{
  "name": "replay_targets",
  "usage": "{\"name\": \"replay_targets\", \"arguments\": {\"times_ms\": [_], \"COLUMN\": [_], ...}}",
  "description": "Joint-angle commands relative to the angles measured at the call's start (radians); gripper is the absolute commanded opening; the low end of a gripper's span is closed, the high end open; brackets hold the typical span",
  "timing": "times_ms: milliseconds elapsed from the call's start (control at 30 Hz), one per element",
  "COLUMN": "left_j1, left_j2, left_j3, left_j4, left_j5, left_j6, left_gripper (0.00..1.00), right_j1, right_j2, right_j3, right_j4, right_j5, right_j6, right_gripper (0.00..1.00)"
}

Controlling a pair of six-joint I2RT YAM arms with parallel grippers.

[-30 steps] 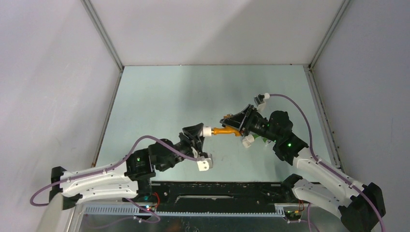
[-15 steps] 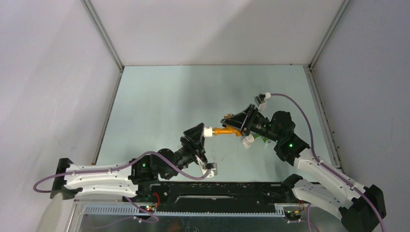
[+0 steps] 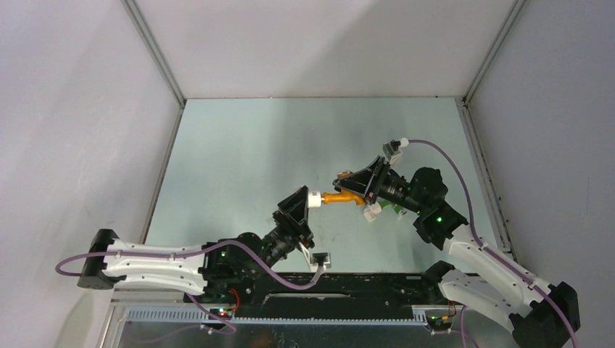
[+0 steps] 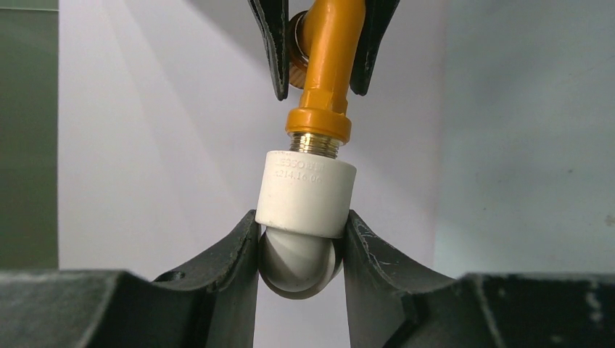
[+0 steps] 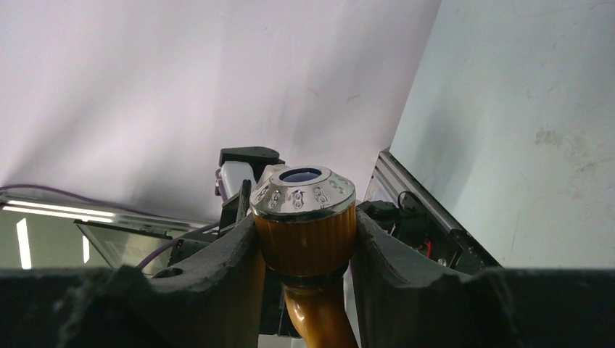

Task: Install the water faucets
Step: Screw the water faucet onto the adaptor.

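Note:
The orange faucet (image 3: pixel 335 196) hangs level above the table between both grippers. My right gripper (image 3: pixel 350 183) is shut on its ribbed, chrome-capped knob (image 5: pixel 303 232). The faucet's brass thread (image 4: pixel 315 143) sits in the mouth of a white elbow fitting (image 4: pixel 304 210). My left gripper (image 4: pixel 301 246) is shut on the fitting's rounded bend, also seen from above (image 3: pixel 308 200). The right gripper's fingers (image 4: pixel 272 43) flank the orange body at the top of the left wrist view. A bit of the green faucet (image 3: pixel 399 210) peeks out on the table under my right wrist.
A second white elbow fitting (image 3: pixel 373 212) lies on the pale green table (image 3: pixel 239 152) just below the right gripper. Grey walls close the table in on three sides. A black rail (image 3: pixel 341 286) runs along the near edge by the arm bases.
My left arm has swung its elbow slightly away from the near edge, turning its wrist, while its gripper stays on the fitting. The right arm and the faucet have barely moved.

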Motion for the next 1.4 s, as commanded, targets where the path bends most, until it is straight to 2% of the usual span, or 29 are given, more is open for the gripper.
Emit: {"name": "replay_targets", "arguments": {"times_ms": [0, 267, 633, 700, 800, 1067, 1367], "left_j1": [-0.081, -0.123, -0.133, -0.133, -0.133, -0.133, -0.133], "left_j2": [0.05, 0.123, 0.141, 0.137, 0.135, 0.137, 0.124], "left_j3": [0.023, 0.035, 0.043, 0.042, 0.034, 0.02, 0.014], "left_j4": [0.111, 0.123, 0.082, 0.074, 0.066, 0.061, 0.084], "left_j5": [0.173, 0.088, 0.075, 0.077, 0.071, 0.047, 0.026], "left_j6": [0.114, 0.245, 0.276, 0.26, 0.238, 0.205, 0.169], "left_gripper": [0.0, 0.0, 0.02, 0.12, 0.33, 0.69, 0.81], "right_j1": [0.021, 0.018, 0.015, 0.012, 0.007, -0.002, -0.01], "right_j2": [0.009, 0.019, 0.011, 0.007, 0.003, -0.008, -0.028], "right_j3": [0.007, 0.007, 0.007, 0.007, 0.007, 0.007, 0.007], "right_j4": [0.02, 0.037, 0.012, 0.004, -0.003, -0.011, -0.062], "right_j5": [-0.019, -0.055, -0.062, -0.06, -0.06, -0.056, -0.037], "right_j6": [0.033, 0.048, 0.035, 0.03, 0.025, 0.021, -0.012], "right_gripper": [0.0, 0.0, 0.0, 0.0, 0.0, 0.0, 0.0]}}
